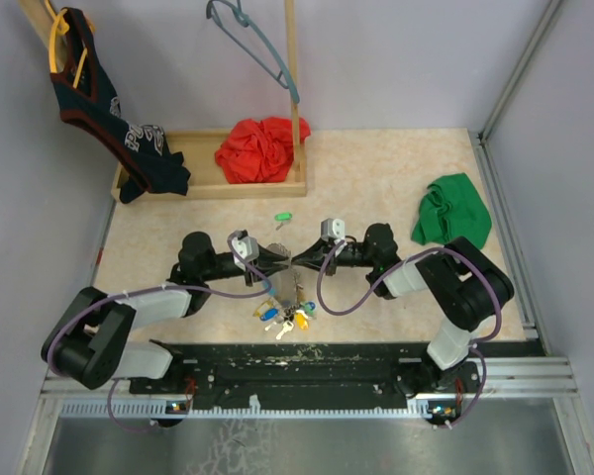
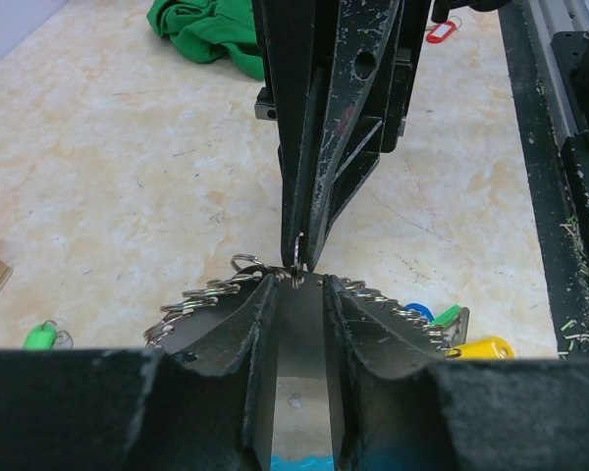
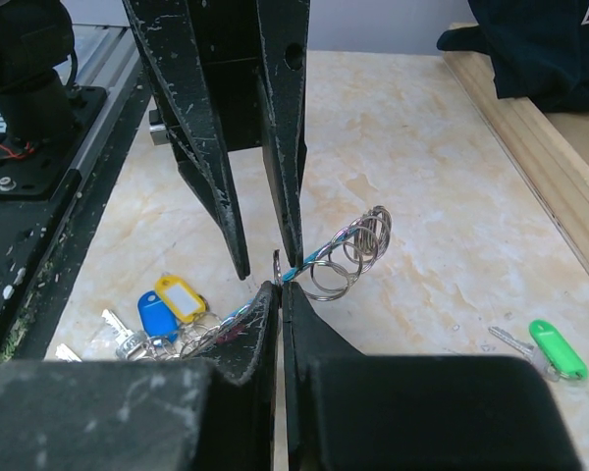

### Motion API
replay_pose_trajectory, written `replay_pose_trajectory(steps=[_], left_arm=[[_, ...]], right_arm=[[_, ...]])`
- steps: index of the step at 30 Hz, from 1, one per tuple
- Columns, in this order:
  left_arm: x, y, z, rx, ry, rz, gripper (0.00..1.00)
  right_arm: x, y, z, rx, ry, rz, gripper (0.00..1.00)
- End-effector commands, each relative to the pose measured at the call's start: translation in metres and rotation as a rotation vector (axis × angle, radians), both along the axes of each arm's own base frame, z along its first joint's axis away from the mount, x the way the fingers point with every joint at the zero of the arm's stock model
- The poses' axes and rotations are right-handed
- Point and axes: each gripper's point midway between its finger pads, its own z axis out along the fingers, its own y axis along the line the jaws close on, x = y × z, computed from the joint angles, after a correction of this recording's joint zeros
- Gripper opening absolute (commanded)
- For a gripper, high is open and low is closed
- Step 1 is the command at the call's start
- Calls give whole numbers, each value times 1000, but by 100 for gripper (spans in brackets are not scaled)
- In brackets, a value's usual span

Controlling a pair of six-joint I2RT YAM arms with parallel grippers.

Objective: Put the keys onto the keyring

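Beige marbled surface (image 1: 376, 188), overhead view: left tool (image 1: 280, 260) and right tool (image 1: 305, 259) meet tip to tip at centre. The bunched keys (image 1: 282, 317) show just nearer the bases; one green-tagged key (image 1: 283, 217) lies loose, well apart, behind. Left wrist view: own fingers stand parted, clamping nothing I can make out; split rings (image 2: 201, 297) fan out either side of the tips. Right wrist view: right tool clenched on the keyring (image 3: 314, 260), many rings already threaded. Judgement: mostly done, green key left. Tags blank; garment print (image 1: 139, 134) illegible.
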Motion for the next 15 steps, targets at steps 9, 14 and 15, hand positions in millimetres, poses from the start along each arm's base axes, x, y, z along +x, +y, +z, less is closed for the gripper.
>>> replay_pose_trajectory(steps=[9,14,15], left_arm=[[0,-8,3,-41,1,-65,27],[2,-9,3,-42,-1,-64,20],[2,-10,4,-44,-3,-67,20]], right_arm=[[-6,1,26,64,-79,35,0],[-6,1,27,63,-83,38,0],[-7,1,26,60,-83,41,0]])
